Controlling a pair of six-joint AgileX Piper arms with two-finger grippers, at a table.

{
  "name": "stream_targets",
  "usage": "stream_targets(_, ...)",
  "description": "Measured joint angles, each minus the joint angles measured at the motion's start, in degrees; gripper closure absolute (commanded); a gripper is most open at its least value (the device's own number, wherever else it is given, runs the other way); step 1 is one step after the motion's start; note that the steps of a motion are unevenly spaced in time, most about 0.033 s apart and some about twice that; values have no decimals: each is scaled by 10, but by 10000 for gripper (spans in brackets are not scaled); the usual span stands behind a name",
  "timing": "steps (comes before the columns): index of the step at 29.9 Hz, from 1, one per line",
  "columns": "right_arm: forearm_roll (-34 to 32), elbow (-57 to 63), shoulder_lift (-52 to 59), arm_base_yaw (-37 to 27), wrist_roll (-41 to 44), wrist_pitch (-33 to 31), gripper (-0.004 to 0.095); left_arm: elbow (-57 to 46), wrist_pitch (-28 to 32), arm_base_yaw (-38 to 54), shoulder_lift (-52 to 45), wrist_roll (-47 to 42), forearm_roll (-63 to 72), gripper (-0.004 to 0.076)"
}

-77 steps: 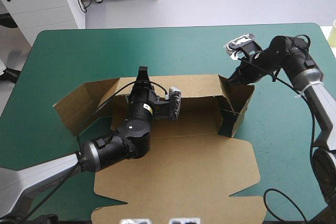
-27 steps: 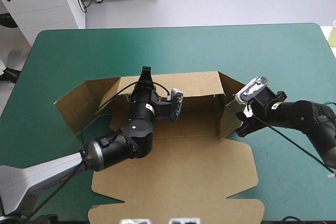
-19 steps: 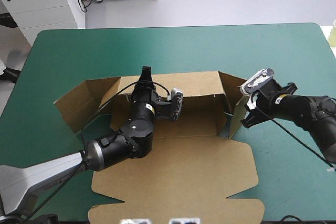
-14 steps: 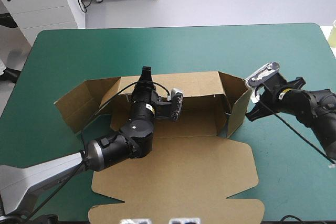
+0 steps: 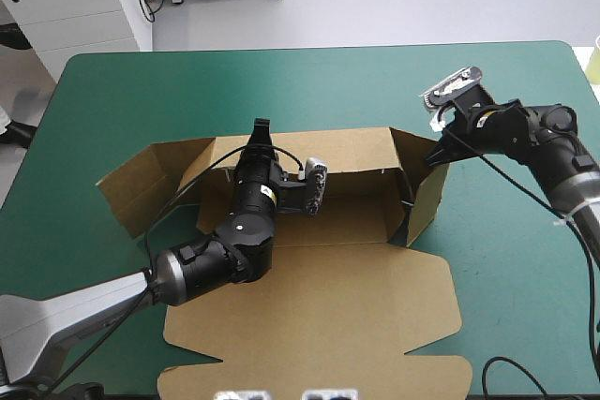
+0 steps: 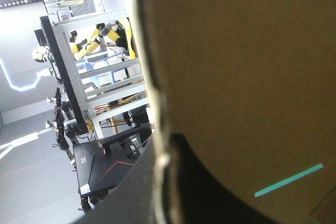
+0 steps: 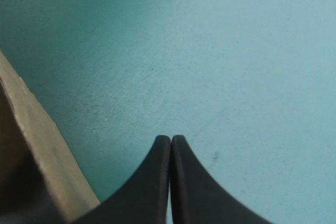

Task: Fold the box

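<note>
The table [image 5: 375,81] carries one box [image 5: 319,316], at its middle. The box is partly formed. Its lid [image 5: 281,362] lies flat toward 6 o'clock and the back wall [image 5: 347,152] stands along 12 o'clock. The right wall [image 5: 427,199] is raised at 3 o'clock, while the left wall [image 5: 141,194] splays outward at 9 o'clock, not yet upright.

The step in hand looks like setting the side walls, with the right one being worked on while the back is held.

There are two grippers. The left gripper [image 5: 259,130] reaches from 7 o'clock across the box floor, and its tip sits on the top edge of the back wall. In its wrist view the board edge runs between the fingers, so it appears to be clamped on that wall, steadying it.

The right gripper [image 5: 435,156] comes in from 3 o'clock. Its fingers are pressed together in a point with nothing between them. Its tip is at the upper outer corner of the right wall, touching or just beside it; I cannot tell which.

The next move probably calls for this closed tip to push the right wall inward and tuck it. The left clamp should stay firm so the back wall does not fall, and the left wall remains to be done afterwards.
</note>
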State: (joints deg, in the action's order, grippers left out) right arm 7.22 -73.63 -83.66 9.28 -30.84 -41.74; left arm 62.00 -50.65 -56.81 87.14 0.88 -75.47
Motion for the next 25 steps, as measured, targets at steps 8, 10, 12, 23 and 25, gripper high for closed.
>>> stream_targets(8, 84, 1, -6, 0, -59, -77, 921, 0, 5, 0, 1, 0, 0, 731)
stream_targets(10, 103, 14, -3, 0, -76, -93, 921, 0, 5, 0, 0, -1, 0, 731)
stream_targets(12, 121, 36, 4, 0, -91, -96, 921, 0, 5, 0, 0, -2, 0, 731)
stream_targets(23, 229, 127, 78, 0, -239, -112, 799, 0, 4, 1, 2, -9, -3, 731)
stream_targets(25, 238, 128, 80, 0, -254, -112, 641, 0, 3, 1, 2, -9, -2, 731)
